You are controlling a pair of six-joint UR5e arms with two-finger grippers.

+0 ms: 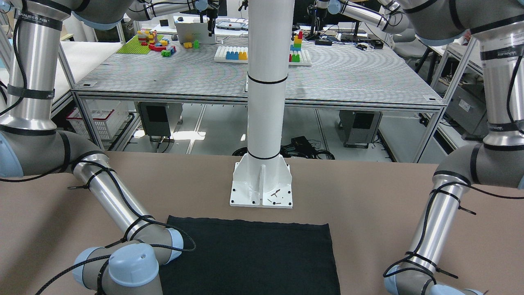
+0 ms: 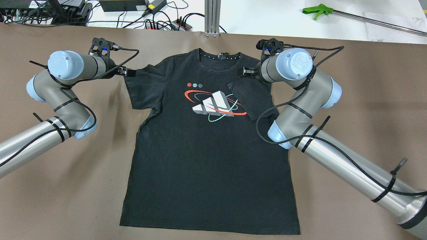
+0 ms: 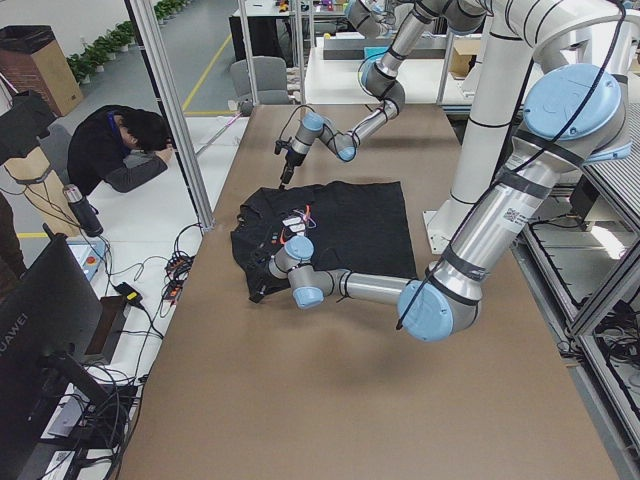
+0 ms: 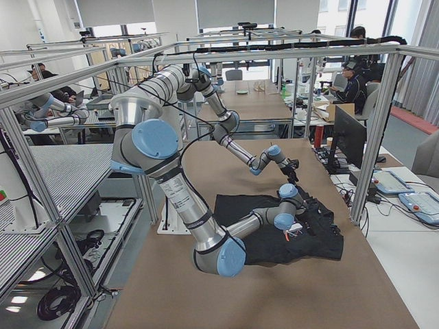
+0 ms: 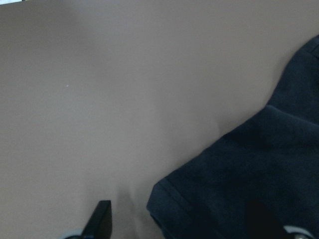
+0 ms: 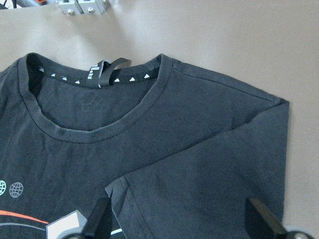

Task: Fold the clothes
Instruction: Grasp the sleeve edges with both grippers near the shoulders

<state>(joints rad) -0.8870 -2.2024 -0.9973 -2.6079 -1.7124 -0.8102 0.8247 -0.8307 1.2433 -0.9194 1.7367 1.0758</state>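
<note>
Black T-shirt [image 2: 206, 150] lies flat on the desk [image 2: 367, 100], print side up, collar at the far edge and hem near the robot. Its right sleeve [image 2: 253, 96] is folded inward over the chest; the left sleeve [image 2: 143, 86] is spread out. Left claw [image 2: 126, 72] is open, fingers either side of the left sleeve's hem. Right claw [image 2: 243, 71] is open, just above the folded sleeve.

Your left end effector [image 2: 126, 71] and right end effector [image 6: 177, 204] both hung low with jaws spread wide, arms reached forward, elbows kinked outward.
</note>
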